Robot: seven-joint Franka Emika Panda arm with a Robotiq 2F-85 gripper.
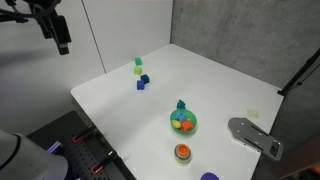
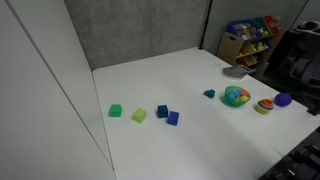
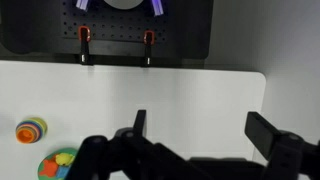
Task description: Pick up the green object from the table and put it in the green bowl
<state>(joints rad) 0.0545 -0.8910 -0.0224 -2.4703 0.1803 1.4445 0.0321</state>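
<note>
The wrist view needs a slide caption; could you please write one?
Gripper, jaws open, above table; green bowl and striped cup lower left.

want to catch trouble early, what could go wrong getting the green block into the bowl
1. The bright green block sits close beside a lime block; the open gripper, far off from it, could nudge or grab a neighbour.
2. A teal toy lies beside the green bowl and might be mistaken for the target.
3. The bowl already holds colourful pieces, so the block may roll out.
</note>
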